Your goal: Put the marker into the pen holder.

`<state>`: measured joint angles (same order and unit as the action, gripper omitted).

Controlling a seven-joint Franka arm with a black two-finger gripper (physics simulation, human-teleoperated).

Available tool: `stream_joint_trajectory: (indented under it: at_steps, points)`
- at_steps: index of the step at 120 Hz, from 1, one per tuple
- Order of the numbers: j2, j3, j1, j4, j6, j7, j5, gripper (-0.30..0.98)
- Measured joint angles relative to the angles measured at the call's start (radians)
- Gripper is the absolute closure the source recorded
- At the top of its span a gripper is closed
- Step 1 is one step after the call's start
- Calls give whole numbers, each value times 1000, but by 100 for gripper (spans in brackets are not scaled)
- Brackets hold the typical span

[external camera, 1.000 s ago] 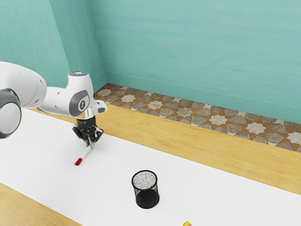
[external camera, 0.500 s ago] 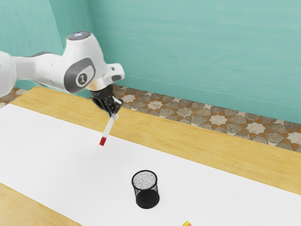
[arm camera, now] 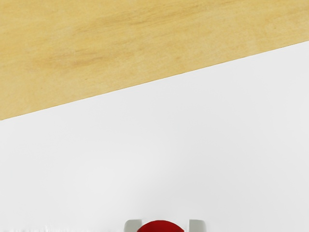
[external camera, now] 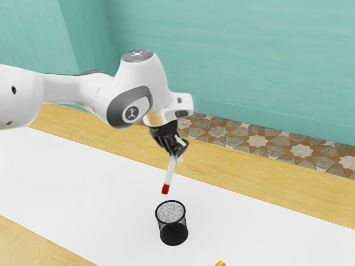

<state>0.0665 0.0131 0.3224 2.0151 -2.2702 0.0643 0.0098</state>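
My gripper [external camera: 177, 157] is in the air in the exterior view, shut on the white marker [external camera: 170, 175] near its upper end. The marker hangs steeply, slightly tilted, its red end lowest. That red end is above the rim of the black mesh pen holder [external camera: 173, 234], which stands upright on the white surface; the two look apart. At the lower edge of the wrist view is the marker's red end [arm camera: 161, 226], between the grey tips of my gripper [arm camera: 163, 226].
A small yellow and red object [external camera: 221, 263] lies at the exterior view's bottom edge. The white surface [external camera: 72, 188] is bordered by wooden tabletop [external camera: 244, 172], with patterned floor tiles and a teal wall beyond.
Gripper and marker have risen off the white surface and travelled toward the exterior view's right, to the pen holder. The pen holder has stayed put.
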Motion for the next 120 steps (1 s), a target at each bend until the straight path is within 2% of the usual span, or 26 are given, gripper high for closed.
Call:
stream_joint_trajectory:
  at_steps: [11, 42, 59, 79, 89, 102, 120]
  points:
    - [-8, 0, -5, 16, -1, 3, -1, 77]
    - [-29, 0, 92, 71, -2, 10, -2, 76]
    - [-27, -6, 110, 129, -2, 15, -4, 75]
    - [-33, -24, 81, 144, 6, 10, -19, 40]
    - [-35, -7, 80, -9, 88, -5, -21, 27]
    - [-34, 107, 126, -303, 296, -70, 2, 16]
    - [-62, 161, 16, -382, 486, -170, 36, 8]
